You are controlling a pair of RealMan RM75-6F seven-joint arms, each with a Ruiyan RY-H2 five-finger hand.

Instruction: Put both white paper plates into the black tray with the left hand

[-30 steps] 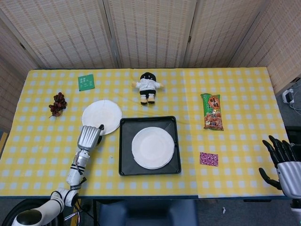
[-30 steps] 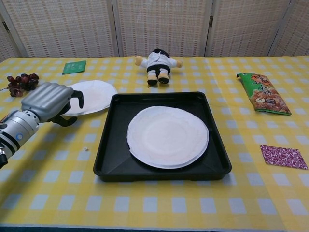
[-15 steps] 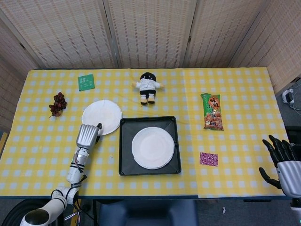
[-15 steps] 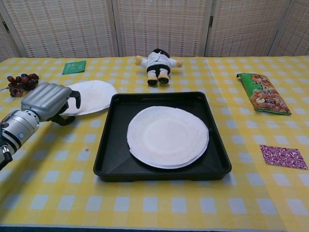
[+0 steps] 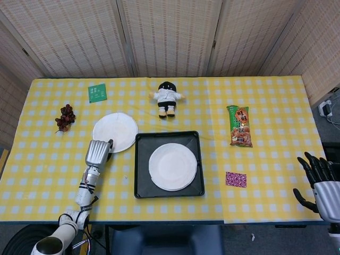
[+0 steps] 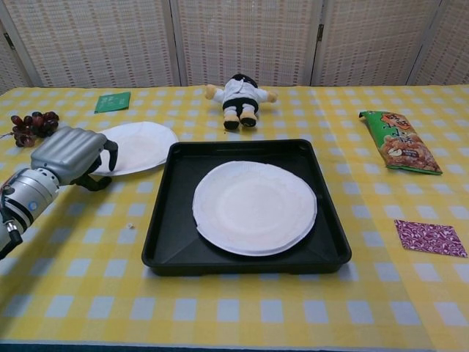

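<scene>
One white paper plate [image 5: 172, 166] [image 6: 254, 207] lies flat inside the black tray [image 5: 139, 164] [image 6: 157, 235] at the table's middle. The second white plate [image 5: 115, 132] [image 6: 139, 147] sits on the yellow checked cloth just left of the tray's far corner. My left hand [image 5: 98, 152] [image 6: 69, 155] is down at table level at that plate's near-left edge, fingers bent down over the rim and thumb apart underneath; it holds nothing. My right hand [image 5: 319, 183] stays off the table's right front corner with fingers spread, seen only in the head view.
A plush doll [image 5: 168, 98] [image 6: 239, 95] lies behind the tray. Dark grapes [image 5: 66, 117] [image 6: 31, 125] and a green card [image 5: 97, 93] are at the far left. A green snack bag [image 5: 239, 126] and a purple packet [image 5: 236, 179] lie right of the tray.
My left hand has drifted slightly left and back along the plate's edge. Both plates, the tray and the right hand have stayed put.
</scene>
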